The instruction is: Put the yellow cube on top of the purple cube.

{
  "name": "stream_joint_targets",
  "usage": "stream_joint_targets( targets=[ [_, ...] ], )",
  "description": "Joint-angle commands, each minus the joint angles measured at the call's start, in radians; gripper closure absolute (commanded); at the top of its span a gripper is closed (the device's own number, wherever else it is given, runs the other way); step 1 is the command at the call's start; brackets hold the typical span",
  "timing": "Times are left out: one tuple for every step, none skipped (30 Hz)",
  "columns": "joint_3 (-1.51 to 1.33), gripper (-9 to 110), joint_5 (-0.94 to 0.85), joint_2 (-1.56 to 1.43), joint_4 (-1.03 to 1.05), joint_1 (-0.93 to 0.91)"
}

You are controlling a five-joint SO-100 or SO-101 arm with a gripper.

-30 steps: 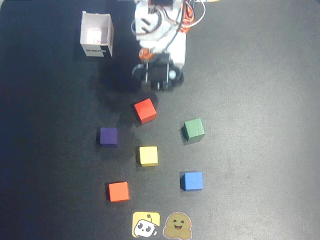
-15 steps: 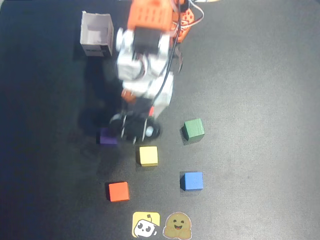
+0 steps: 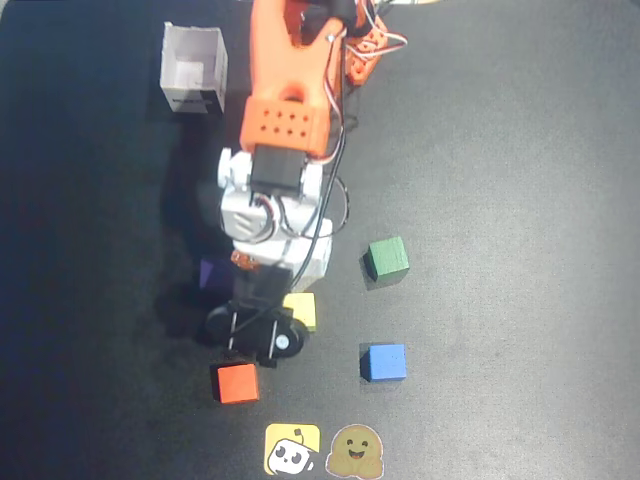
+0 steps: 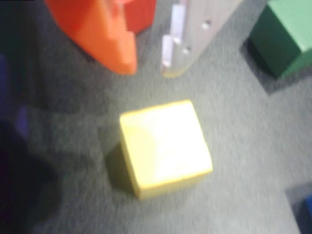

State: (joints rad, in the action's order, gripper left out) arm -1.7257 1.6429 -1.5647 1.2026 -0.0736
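The yellow cube (image 3: pixel 301 310) lies on the dark mat, just right of my gripper (image 3: pixel 256 340) in the overhead view. In the wrist view the yellow cube (image 4: pixel 165 146) sits on the mat below the open, empty gripper (image 4: pixel 148 70), clear of the orange finger (image 4: pixel 109 39) and the white finger (image 4: pixel 187 44). The purple cube (image 3: pixel 212 272) lies left of the arm's wrist, partly hidden by it; in the wrist view it is only a dark blur at the left edge.
A red cube (image 3: pixel 237 383) lies just below the gripper. A green cube (image 3: pixel 387 258) (image 4: pixel 282 34) and a blue cube (image 3: pixel 383 362) lie to the right. A white open box (image 3: pixel 193 68) stands top left. Two stickers (image 3: pixel 292 449) lie at the bottom edge.
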Motion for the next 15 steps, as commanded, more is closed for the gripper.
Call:
stream_joint_targets(
  targets=[
    [0.069,98,0.009,0.006,-0.006,0.008],
    [0.074,98,0.014,0.014,-0.006,0.011],
    [0.077,97,0.015,0.018,-0.006,0.015],
    [0.077,97,0.018,0.025,-0.006,0.02],
    [0.077,97,0.023,0.028,-0.006,0.026],
    [0.077,97,0.025,0.032,-0.006,0.032],
    [0.077,96,0.025,0.035,-0.008,0.037],
    [0.078,92,0.029,0.038,-0.009,0.041],
    [0.078,89,0.032,0.044,-0.011,0.048],
    [0.081,88,0.034,0.049,-0.012,0.054],
    [0.081,88,0.041,0.054,-0.012,0.058],
    [0.081,88,0.048,0.057,-0.012,0.061],
    [0.081,86,0.051,0.058,-0.014,0.063],
    [0.083,84,0.052,0.06,-0.017,0.066],
    [0.083,83,0.057,0.06,-0.018,0.066]
  ],
)
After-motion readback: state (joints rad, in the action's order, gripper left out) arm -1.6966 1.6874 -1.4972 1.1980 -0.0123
